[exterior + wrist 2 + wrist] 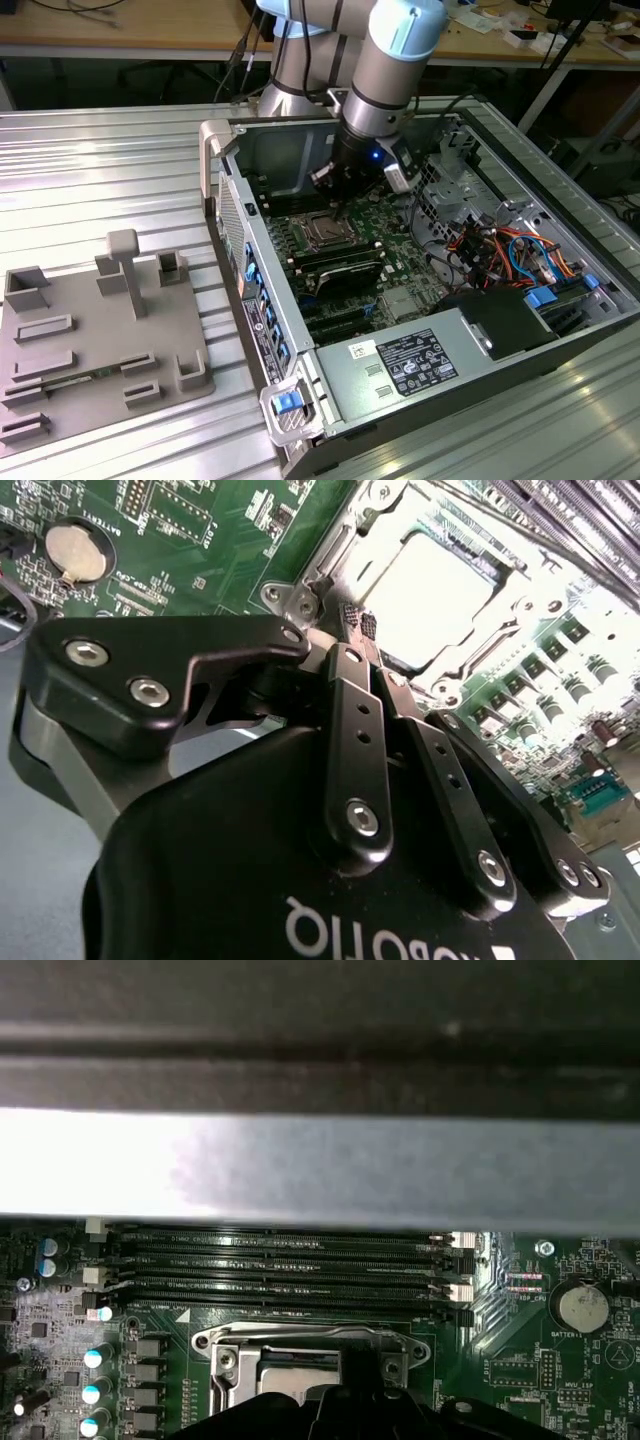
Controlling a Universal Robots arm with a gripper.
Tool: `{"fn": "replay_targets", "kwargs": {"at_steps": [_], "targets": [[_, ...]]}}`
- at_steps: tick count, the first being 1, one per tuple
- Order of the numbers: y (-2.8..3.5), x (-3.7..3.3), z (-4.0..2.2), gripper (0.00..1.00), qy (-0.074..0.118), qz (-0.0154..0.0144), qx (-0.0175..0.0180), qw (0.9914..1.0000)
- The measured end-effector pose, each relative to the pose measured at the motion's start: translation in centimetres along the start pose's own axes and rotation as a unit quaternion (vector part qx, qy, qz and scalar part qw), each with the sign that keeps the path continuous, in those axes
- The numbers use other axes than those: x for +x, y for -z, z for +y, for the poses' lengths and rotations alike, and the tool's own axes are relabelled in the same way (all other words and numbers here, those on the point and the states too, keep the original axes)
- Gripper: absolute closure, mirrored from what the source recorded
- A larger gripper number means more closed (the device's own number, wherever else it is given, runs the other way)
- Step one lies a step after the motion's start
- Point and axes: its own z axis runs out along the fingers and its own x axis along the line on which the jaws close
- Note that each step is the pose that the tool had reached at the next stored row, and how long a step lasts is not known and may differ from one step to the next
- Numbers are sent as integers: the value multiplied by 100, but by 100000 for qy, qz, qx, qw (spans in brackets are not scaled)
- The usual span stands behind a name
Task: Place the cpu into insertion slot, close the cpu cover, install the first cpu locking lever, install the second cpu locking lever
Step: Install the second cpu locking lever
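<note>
Ribbed metal table (pixel 120 160), open computer case at centre frame: the silvery square cpu (pixel 430 585) already sits in its dark insertion slot (pixel 328 232), thin metal cover (pixel 350 540) apparently down; black fingers (pixel 352 695) pinched narrow at the socket's corner, levers seemingly pending.

Corner of the insertion slot (pixel 300 1360) under the claw (pixel 360 1400).

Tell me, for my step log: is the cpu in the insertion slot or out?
In. The cpu lies flat inside the insertion slot, framed by metal, in the second wrist view.
</note>
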Motion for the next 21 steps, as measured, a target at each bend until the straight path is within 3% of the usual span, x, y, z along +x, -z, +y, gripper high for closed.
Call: {"fn": "replay_targets", "kwargs": {"at_steps": [17, 21], "targets": [[4, -23, -14, 89, -48, 125, -14, 100000], [80, -22, -15, 89, -48, 120, -22, 100000]]}}
